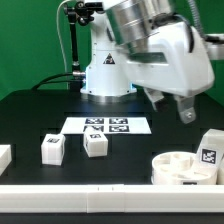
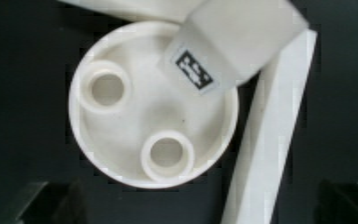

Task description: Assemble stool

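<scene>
1. Firstly, in the exterior view, the fingers (image 1: 186,108) hang spread wide above the black desk (image 1: 30,115), holding nothing.
2. The seat disc (image 1: 180,168) lies at this view's right, near the front, with a tagged leg block (image 1: 208,150) just beside it. Two loose blocks (image 1: 52,148) (image 1: 95,143) stand near the marker board (image 1: 108,125).
3. In the wrist view, the seat disc (image 2: 131,115) shows two round sockets; the tagged leg block (image 2: 220,55) is at its rim, and a white bar (image 2: 274,130) runs beside.

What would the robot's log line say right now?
gripper: open, empty, over seat | leg: at seat's edge | two more legs: loose near marker board
</scene>
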`<state>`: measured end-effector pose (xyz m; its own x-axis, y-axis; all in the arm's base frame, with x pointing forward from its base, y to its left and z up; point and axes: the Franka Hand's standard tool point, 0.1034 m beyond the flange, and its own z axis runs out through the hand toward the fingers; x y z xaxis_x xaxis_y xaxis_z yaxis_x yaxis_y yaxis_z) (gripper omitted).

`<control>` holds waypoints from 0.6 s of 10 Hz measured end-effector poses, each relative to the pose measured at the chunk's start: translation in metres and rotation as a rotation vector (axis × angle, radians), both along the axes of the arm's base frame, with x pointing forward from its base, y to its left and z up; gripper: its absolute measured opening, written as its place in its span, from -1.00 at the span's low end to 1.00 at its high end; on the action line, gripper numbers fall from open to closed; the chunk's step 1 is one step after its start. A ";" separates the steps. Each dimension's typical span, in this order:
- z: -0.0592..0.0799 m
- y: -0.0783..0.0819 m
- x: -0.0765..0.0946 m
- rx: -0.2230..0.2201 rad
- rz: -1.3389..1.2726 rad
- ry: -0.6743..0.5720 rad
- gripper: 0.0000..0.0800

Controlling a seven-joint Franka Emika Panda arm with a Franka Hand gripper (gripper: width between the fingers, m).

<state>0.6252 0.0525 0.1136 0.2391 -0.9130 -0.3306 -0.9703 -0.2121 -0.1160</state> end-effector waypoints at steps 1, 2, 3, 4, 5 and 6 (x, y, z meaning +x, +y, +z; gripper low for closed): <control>0.000 0.001 0.000 -0.003 0.077 -0.027 0.62; 0.000 -0.001 0.000 -0.006 0.141 -0.052 0.62; -0.001 -0.001 0.000 -0.009 0.203 -0.074 0.62; -0.001 -0.003 -0.001 -0.022 0.322 -0.107 0.62; -0.004 -0.010 -0.005 -0.074 0.569 -0.139 0.62; -0.008 -0.015 -0.008 -0.090 0.757 -0.167 0.62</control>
